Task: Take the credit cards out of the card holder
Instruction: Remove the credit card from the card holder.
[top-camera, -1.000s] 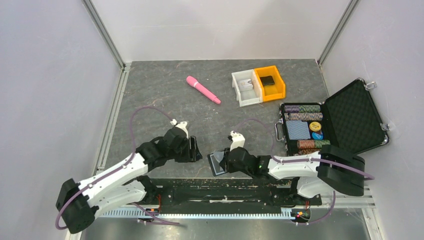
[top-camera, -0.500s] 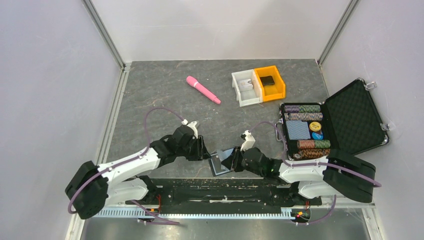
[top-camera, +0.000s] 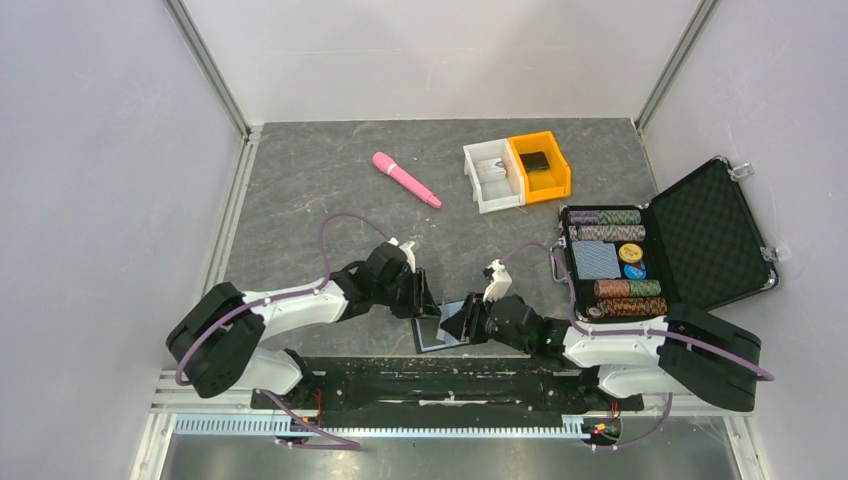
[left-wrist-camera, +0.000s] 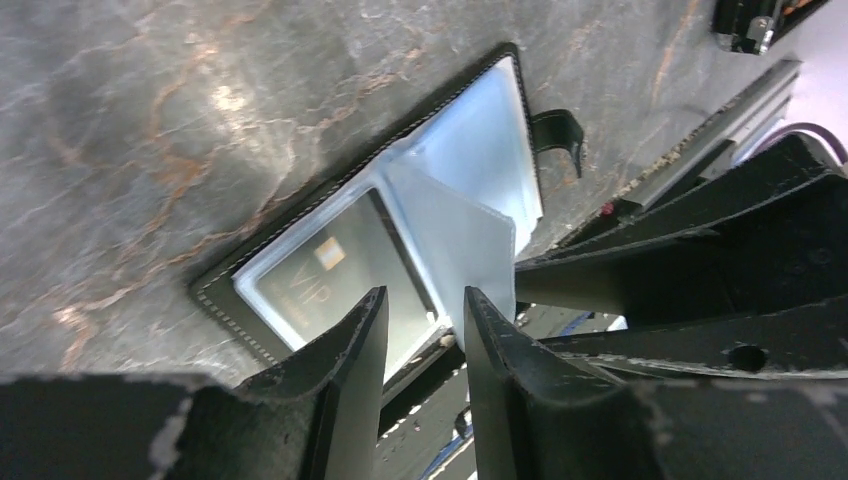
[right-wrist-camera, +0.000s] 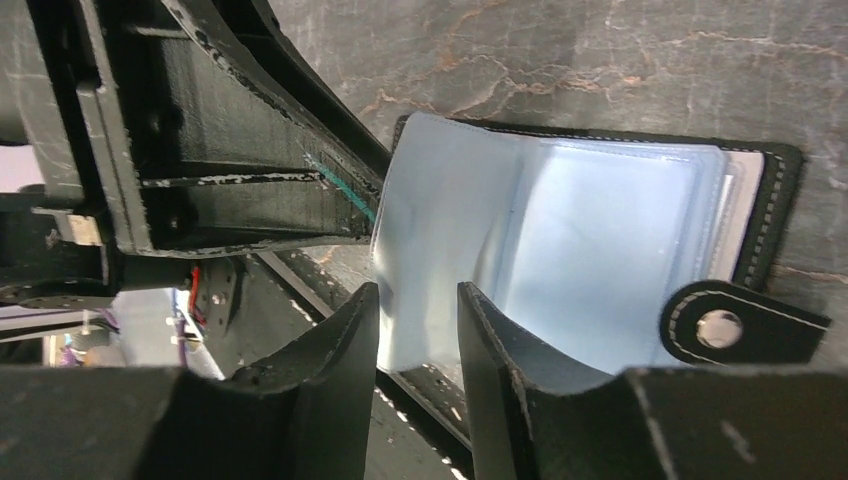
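The card holder (top-camera: 443, 327) lies open on the table's near edge, between my two grippers. In the left wrist view its black stitched frame (left-wrist-camera: 215, 290) holds a clear pocket with a dark credit card (left-wrist-camera: 325, 275) marked VIP. A loose clear sleeve (left-wrist-camera: 465, 235) stands up from the fold, and the snap tab (left-wrist-camera: 560, 135) sticks out beyond. My left gripper (left-wrist-camera: 425, 310) hovers over the pocket's far edge, jaws narrowly apart and empty. My right gripper (right-wrist-camera: 418, 300) is open just short of the raised sleeve (right-wrist-camera: 430, 230), not pinching it. The snap tab (right-wrist-camera: 735, 325) lies at the right.
A pink pen-like stick (top-camera: 406, 179), a white bin (top-camera: 472, 178) and an orange bin (top-camera: 563, 170) sit farther back. An open black briefcase (top-camera: 710, 235) with poker chips stands at the right. The black base rail (top-camera: 450, 372) runs just beyond the holder's near edge.
My left arm has swung right to the card holder and its jaws have narrowed. The right gripper has shifted slightly right and its jaws have spread a little.
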